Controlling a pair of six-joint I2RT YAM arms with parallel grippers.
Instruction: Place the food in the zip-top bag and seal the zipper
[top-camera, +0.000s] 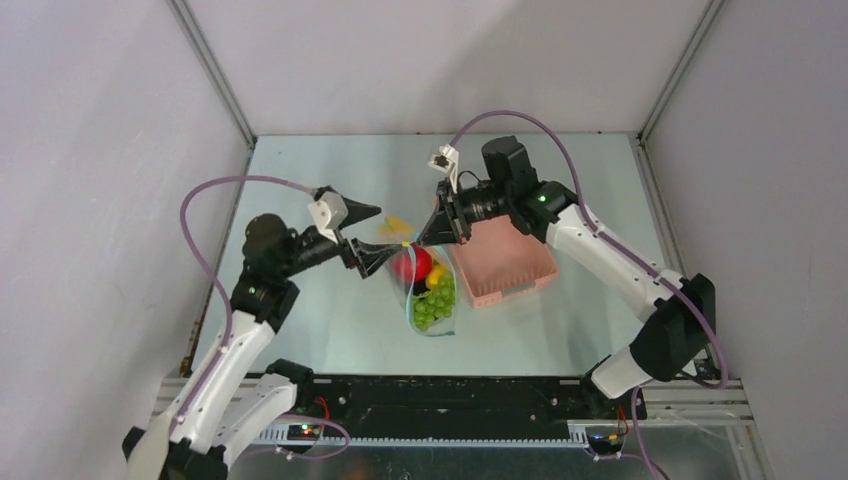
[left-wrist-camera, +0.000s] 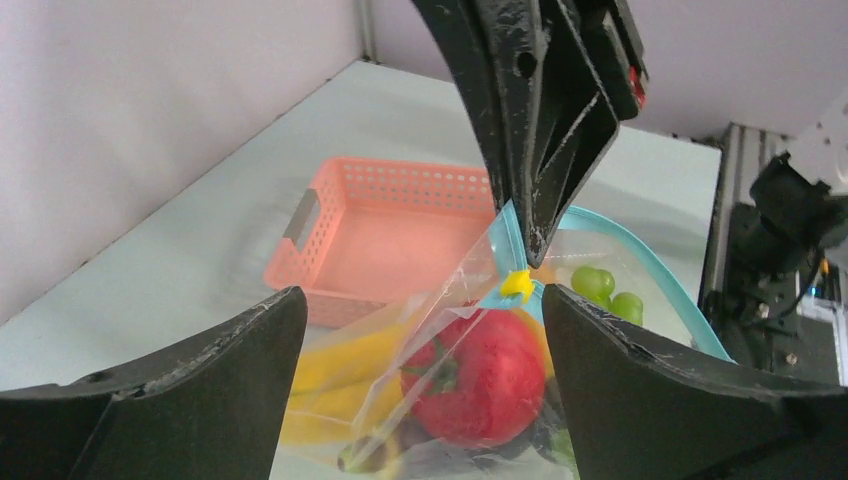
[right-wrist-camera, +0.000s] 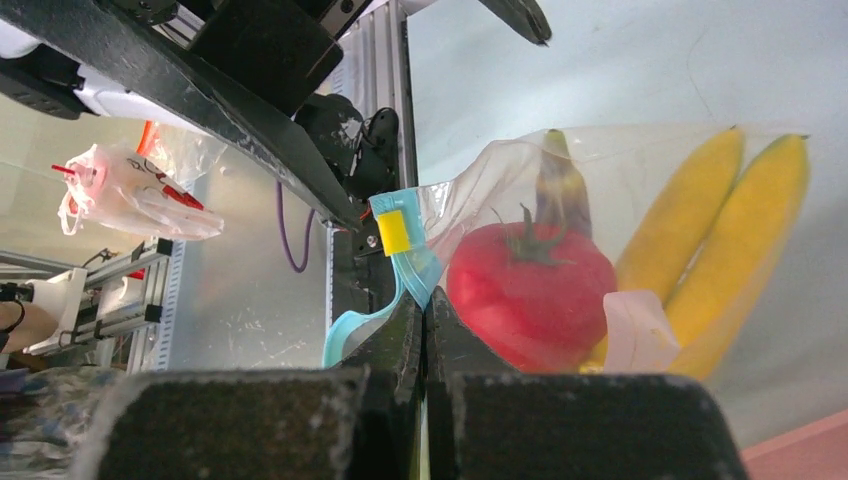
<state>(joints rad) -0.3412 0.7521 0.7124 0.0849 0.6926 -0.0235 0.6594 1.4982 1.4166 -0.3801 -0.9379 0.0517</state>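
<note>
While right hand (top-camera: 418, 238) pinches the zipper (right-wrist-camera: 416, 270), left hand (left-wrist-camera: 422, 300) spread wide, pink basket (top-camera: 512, 278) beside bag (top-camera: 431, 326) of food (left-wrist-camera: 480, 378)

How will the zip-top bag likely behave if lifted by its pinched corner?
Likely floppy: the zip-top bag creases below the pinch of the right gripper. It probably sags, loaded with tomato, bananas and grapes. The zipper corner might slip.

Clear, glossy plastic film, creased, for the zip-top bag (right-wrist-camera: 640, 150); opaque, smooth light blue plastic along the zipper (right-wrist-camera: 420, 272). Gleams smooth and shiny on the moulded red tomato (left-wrist-camera: 480, 380); softer sheen on the bananas (right-wrist-camera: 690, 230) and grapes (left-wrist-camera: 597, 283). Perforated pink plastic, semi-matt, for the basket (left-wrist-camera: 400, 180). Matt black plastic, scuffed and scratched, on the left end effector (left-wrist-camera: 421, 305). Smooth, faintly reflective desk (top-camera: 330, 330).
</note>
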